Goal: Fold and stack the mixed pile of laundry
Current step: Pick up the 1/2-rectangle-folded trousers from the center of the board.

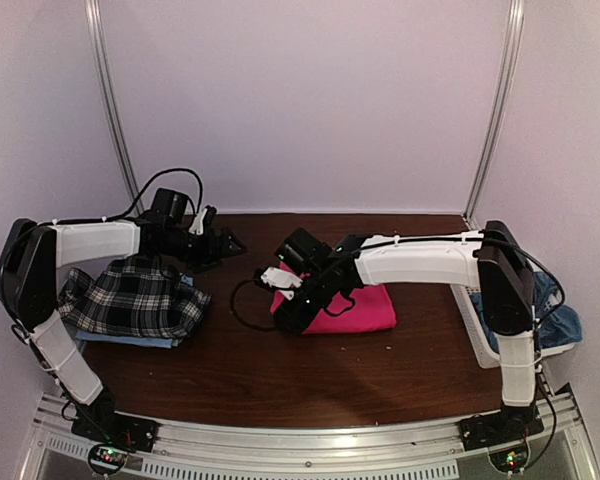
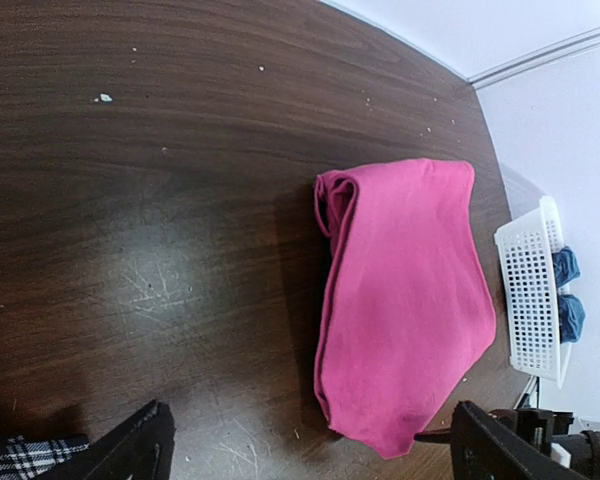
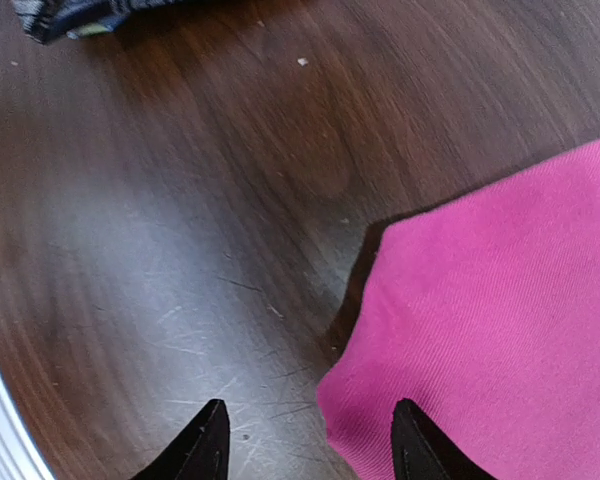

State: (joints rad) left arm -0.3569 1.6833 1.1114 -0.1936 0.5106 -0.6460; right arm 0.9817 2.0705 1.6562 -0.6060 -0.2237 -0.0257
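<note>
The hot-pink trousers point(image 1: 365, 308) lie folded at the table's middle, also in the left wrist view point(image 2: 405, 310) and right wrist view point(image 3: 500, 310). My right gripper point(image 1: 290, 312) is open and low over their near-left corner; its jaws point(image 3: 310, 440) straddle the trousers' edge, one finger over cloth, one over bare wood. My left gripper point(image 1: 230, 243) is open and empty above the table at the back left, its jaws point(image 2: 315, 450) wide apart. The folded black-and-white plaid shirt point(image 1: 135, 300) lies on the light blue shirt point(image 1: 150, 341) at the left. A duller blue cloth point(image 1: 560, 322) sits in the basket.
A white lattice basket point(image 1: 473, 318) stands at the table's right edge, also in the left wrist view point(image 2: 530, 290). A black cable point(image 1: 242, 300) loops out from my right gripper above the wood left of the trousers. White walls enclose the back and sides.
</note>
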